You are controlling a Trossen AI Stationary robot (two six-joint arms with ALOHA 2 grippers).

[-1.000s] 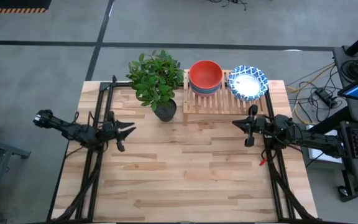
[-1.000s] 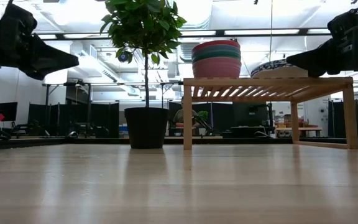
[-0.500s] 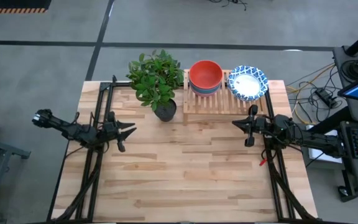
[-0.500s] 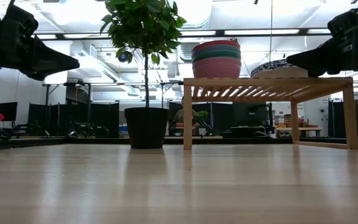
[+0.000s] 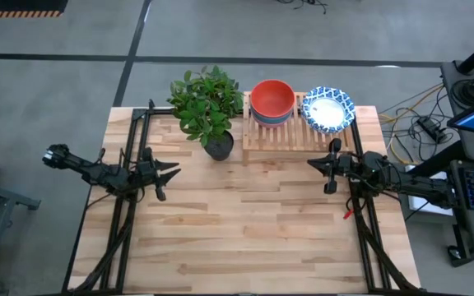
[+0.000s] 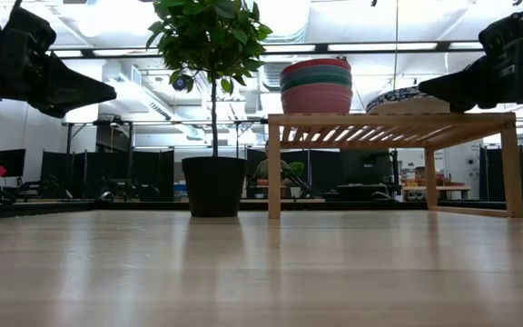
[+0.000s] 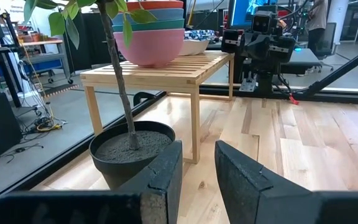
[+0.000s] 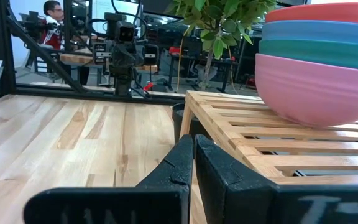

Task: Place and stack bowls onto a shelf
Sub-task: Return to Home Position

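Note:
The shelf (image 5: 296,136) of light wooden slats stands on its legs at the table's far edge. On its left half sits a nested stack of plain bowls (image 5: 272,100), red on top, then blue, green and pink (image 8: 316,81). On its right half rest white bowls with blue-patterned rims (image 5: 328,109). My left gripper (image 5: 174,171) hovers level at the table's left, open, with nothing between its fingers (image 7: 197,148). My right gripper (image 5: 311,163) hovers level just in front of the shelf, shut and empty (image 8: 193,142).
A potted plant (image 5: 209,107) in a dark pot (image 5: 219,145) stands left of the shelf. The wooden tabletop (image 5: 245,230) stretches bare between and in front of the arms. Black frame rails run along the table's left and right sides.

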